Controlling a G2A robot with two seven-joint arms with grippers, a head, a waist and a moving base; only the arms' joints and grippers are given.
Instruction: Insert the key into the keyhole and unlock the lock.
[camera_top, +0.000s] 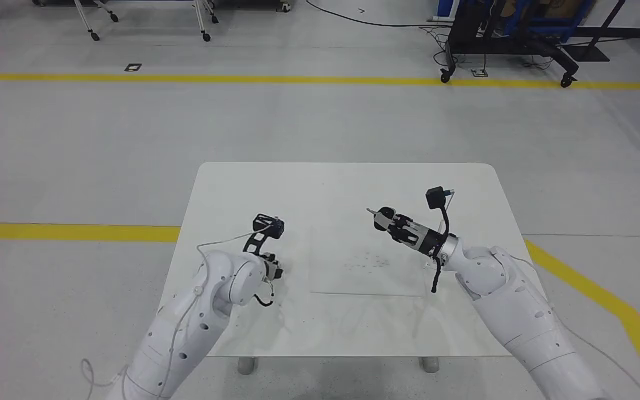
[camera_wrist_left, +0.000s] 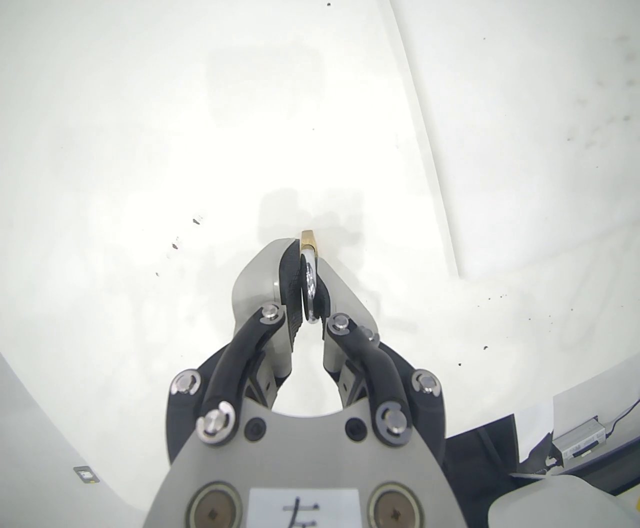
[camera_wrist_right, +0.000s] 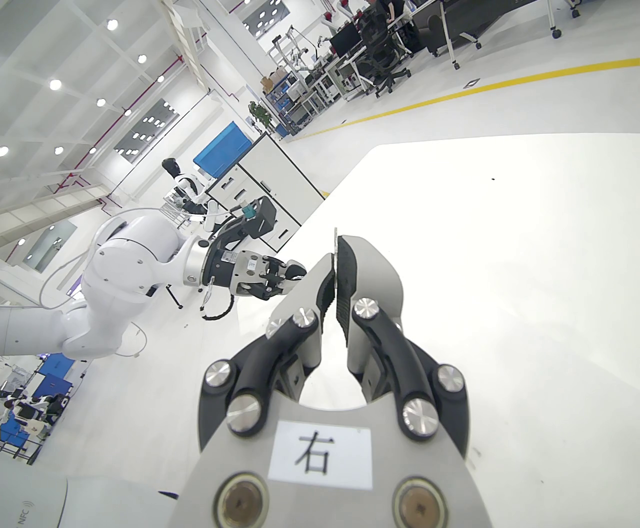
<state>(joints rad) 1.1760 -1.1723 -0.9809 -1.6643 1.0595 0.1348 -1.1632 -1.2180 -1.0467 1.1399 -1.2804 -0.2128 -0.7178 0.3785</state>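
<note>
Over the white table (camera_top: 330, 190), left pincer (camera_wrist_left: 306, 256) grips lock (camera_wrist_left: 308, 241), right pincer (camera_wrist_right: 336, 260) key (camera_wrist_right: 335, 237).

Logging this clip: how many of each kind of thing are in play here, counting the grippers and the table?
lock: 1, clamped in the left gripper
key: 1, seen edge-on, clamped in the right gripper
grippers: 2
table: 1
total: 5
</note>
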